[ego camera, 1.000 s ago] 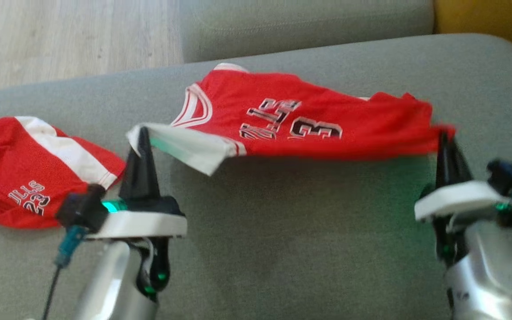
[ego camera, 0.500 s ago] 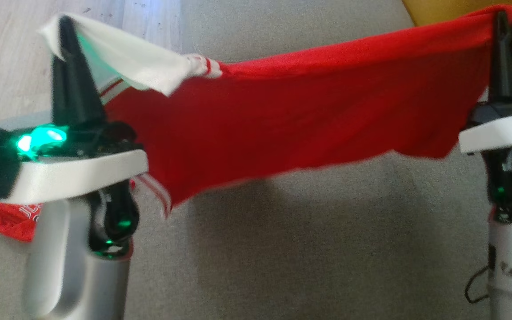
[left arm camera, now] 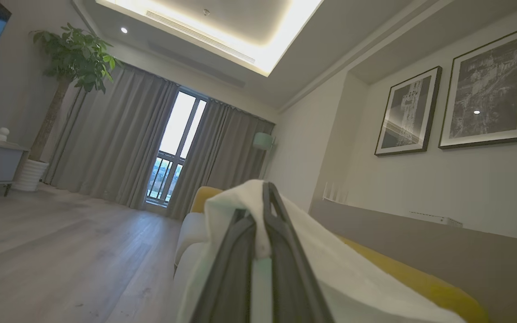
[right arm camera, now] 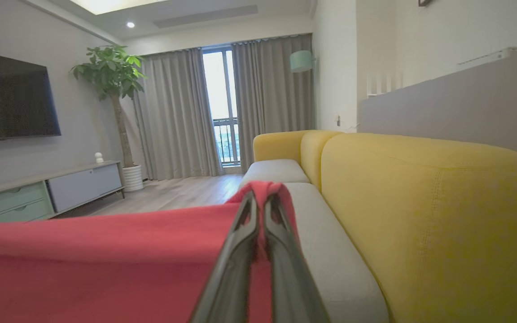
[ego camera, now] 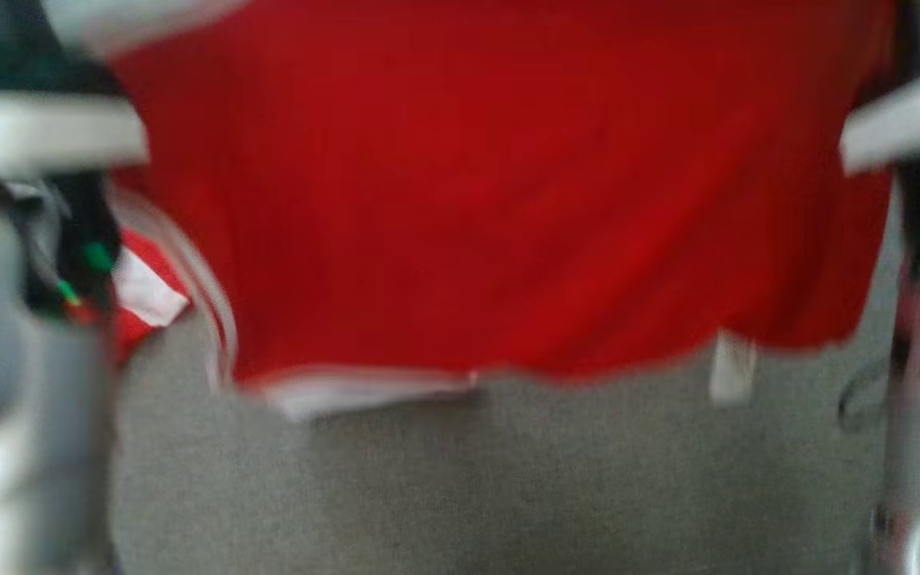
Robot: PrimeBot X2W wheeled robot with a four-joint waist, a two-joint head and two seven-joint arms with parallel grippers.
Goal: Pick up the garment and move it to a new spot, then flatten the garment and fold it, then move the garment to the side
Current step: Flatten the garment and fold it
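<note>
The garment (ego camera: 508, 200), a red jersey with white trim, hangs spread in the air between my two arms, and its lower hem dangles just above the grey seat. The head view is blurred, and both sets of fingertips are above its top edge. In the left wrist view my left gripper (left arm camera: 258, 202) is shut on a white corner of the garment (left arm camera: 330, 260). In the right wrist view my right gripper (right arm camera: 262, 197) is shut on a red corner of the garment (right arm camera: 106, 260). The cloth stretches away to that view's left.
The grey sofa seat (ego camera: 508, 479) lies below the hanging cloth. A second red and white piece of clothing (ego camera: 144, 295) lies on it at the left, behind my left arm. Yellow back cushions (right arm camera: 420, 202) run along the right, with wood floor (left arm camera: 61, 251) beyond the sofa.
Both grippers have risen with the garment, from near the seat to high in front of the camera. The jersey has come off the sofa and now hangs like a curtain.
</note>
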